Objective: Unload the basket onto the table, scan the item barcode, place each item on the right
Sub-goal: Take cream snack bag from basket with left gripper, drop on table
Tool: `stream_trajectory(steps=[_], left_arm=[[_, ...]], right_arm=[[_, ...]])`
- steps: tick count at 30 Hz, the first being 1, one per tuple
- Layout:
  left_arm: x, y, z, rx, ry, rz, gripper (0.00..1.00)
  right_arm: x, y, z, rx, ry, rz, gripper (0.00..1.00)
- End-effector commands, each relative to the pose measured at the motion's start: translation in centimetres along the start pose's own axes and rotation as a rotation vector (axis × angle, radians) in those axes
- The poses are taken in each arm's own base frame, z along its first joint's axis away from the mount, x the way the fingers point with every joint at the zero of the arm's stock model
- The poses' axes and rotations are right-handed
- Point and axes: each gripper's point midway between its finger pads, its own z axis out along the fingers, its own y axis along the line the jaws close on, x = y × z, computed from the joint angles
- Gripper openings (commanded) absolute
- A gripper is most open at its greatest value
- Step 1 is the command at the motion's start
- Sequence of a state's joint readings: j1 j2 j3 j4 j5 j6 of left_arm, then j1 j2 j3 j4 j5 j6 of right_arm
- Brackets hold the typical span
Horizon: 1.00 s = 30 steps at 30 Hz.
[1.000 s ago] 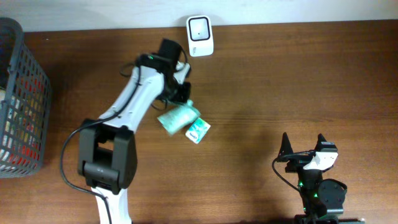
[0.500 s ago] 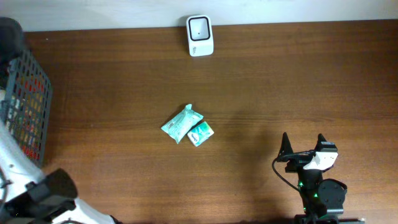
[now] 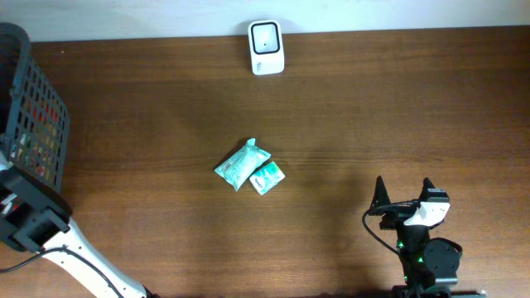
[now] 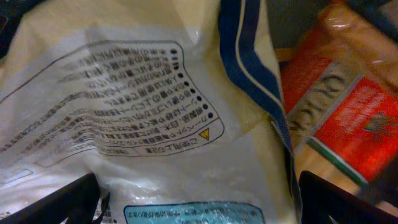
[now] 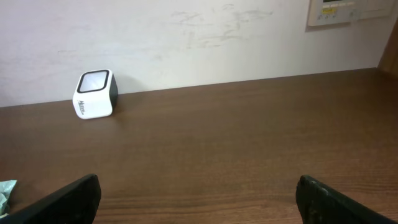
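Two teal packets, a larger one (image 3: 241,163) and a smaller one (image 3: 267,176), lie loose on the brown table (image 3: 397,108) below the white scanner (image 3: 267,47). No barcode shows in any view. In the left wrist view my left gripper (image 4: 199,208) is open, its dark fingertips (image 4: 56,202) spread just above a cream bag (image 4: 124,106) printed with black text. Overhead, both arms show, the left one at the lower left. My right gripper (image 3: 406,194) rests open and empty at the front right.
A dark wire basket (image 3: 33,91) of packaged goods stands at the table's left edge. A red package (image 4: 348,106) lies beside the cream bag. The scanner (image 5: 94,94) sits against the back wall, and a teal packet's corner (image 5: 5,190) shows at the right wrist view's left edge.
My left gripper has opened and let go of the teal packet below the scanner. The arm has swung left to the basket side. The packets now lie on the table. The right arm is still.
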<state>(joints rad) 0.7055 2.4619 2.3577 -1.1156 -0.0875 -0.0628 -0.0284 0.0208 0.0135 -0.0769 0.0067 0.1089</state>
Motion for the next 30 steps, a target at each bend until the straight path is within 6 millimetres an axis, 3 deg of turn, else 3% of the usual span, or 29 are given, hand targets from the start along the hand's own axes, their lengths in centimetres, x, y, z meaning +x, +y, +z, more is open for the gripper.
stream_trajectory(steps=[1,2,3,4,6,8,9,11,12,13,15,16,18,19,20,21,23,24,27,28,29,30], left_arm=[[2.0,0.8,3.3,-0.047,0.085,0.020,0.79],[2.1,0.8,3.3,-0.047,0.087,0.020,0.24],[2.1,0.8,3.3,-0.047,0.087,0.020,0.00],[2.3,0.8,3.2,-0.047,0.099,0.021,0.00],[1.5,0.9,1.1,-0.046,0.068,0.014,0.00],[-2.9,0.9,-6.9,-0.006,-0.117,-0.008,0.00],[-5.5,1.3,-14.5,0.008,-0.281,-0.023,0.00],[-6.8,2.0,-23.4,0.019,-0.459,-0.039,0.00],[-6.3,2.0,-29.3,0.033,-0.563,-0.041,0.00],[-5.0,1.3,-33.5,0.058,-0.620,-0.026,0.00],[-1.2,-2.8,-38.9,0.130,-0.656,0.059,0.00],[0.2,-5.1,-39.8,0.168,-0.646,0.109,0.00],[4.9,-12.7,-39.6,0.270,-0.539,0.293,0.00],[8.6,-18.1,-38.2,0.322,-0.434,0.437,0.00],[11.7,-22.0,-36.5,0.345,-0.345,0.547,0.00],[13.5,-23.9,-35.4,0.350,-0.291,0.608,0.00],[20.7,-29.7,-30.3,0.343,-0.080,0.807,0.00],[24.7,-31.6,-26.4,0.303,0.038,0.900,0.00],[33.0,-33.7,-18.5,0.275,0.201,1.018,0.00],[34.8,-34.1,-17.0,0.281,0.217,1.042,0.00],[36.3,-34.5,-15.7,0.284,0.218,1.067,0.30],[37.5,-35.4,-15.1,0.317,0.209,1.082,0.99]], right_arm=[[0.3,0.0,0.0,0.002,0.004,0.003,0.98],[0.3,0.0,0.0,0.002,0.004,0.003,0.98],[0.3,0.0,0.0,0.002,0.004,0.003,0.99],[0.3,0.0,0.0,0.002,0.004,0.003,0.99],[0.3,0.0,0.0,0.002,0.004,0.003,0.99],[0.3,0.0,0.0,0.002,0.004,0.003,0.99],[0.3,0.0,0.0,0.002,0.004,0.003,0.99],[0.3,0.0,0.0,0.002,0.004,0.003,0.99],[0.3,0.0,0.0,0.002,0.004,0.003,0.98],[0.3,0.0,0.0,0.002,0.004,0.003,0.99],[0.3,0.0,0.0,0.002,0.004,0.003,0.99],[0.3,0.0,0.0,0.002,0.004,0.003,0.99],[0.3,0.0,0.0,0.002,0.004,0.003,0.99],[0.3,0.0,0.0,0.002,0.004,0.003,0.99],[0.3,0.0,0.0,0.002,0.004,0.003,0.99],[0.3,0.0,0.0,0.002,0.004,0.003,0.99],[0.3,0.0,0.0,0.002,0.004,0.003,0.99],[0.3,0.0,0.0,0.002,0.004,0.003,0.99],[0.3,0.0,0.0,0.002,0.004,0.003,0.99],[0.3,0.0,0.0,0.002,0.004,0.003,0.99],[0.3,0.0,0.0,0.002,0.004,0.003,0.98],[0.3,0.0,0.0,0.002,0.004,0.003,0.99]])
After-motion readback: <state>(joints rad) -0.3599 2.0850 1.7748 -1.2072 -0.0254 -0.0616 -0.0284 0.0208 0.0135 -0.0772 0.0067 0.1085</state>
